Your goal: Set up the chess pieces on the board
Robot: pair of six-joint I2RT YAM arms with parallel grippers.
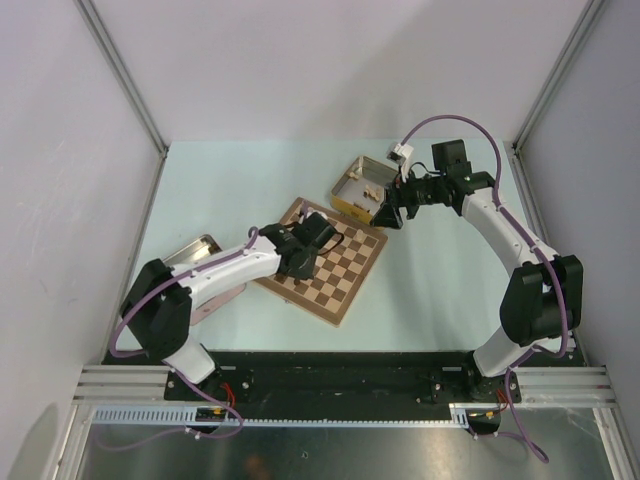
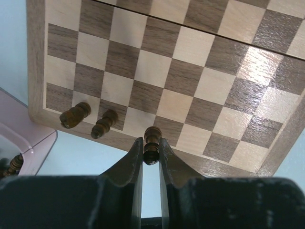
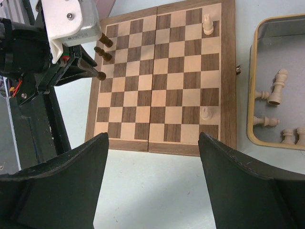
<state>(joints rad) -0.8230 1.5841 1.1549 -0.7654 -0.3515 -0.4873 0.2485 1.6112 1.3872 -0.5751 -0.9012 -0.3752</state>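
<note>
Fingers (image 2: 135, 160) of our left gripper (image 2: 151, 145) are nearly closed, pinching a dark piece (image 2: 151, 138) just above the edge row of the board (image 2: 157, 67), beside two other dark ones (image 2: 105, 124). Our right gripper (image 3: 152, 140) hangs wide open beside the board, holding nothing. We see two pale pieces (image 3: 208, 24) on the opposite edge row, more in the yellow tin (image 3: 250, 95) just beside the board

Board (image 3: 162, 76) lies flat; two dark pieces (image 2: 105, 123) line one edge with a third held just above it, two pale pieces (image 3: 208, 24) apparently upright opposite.
</note>
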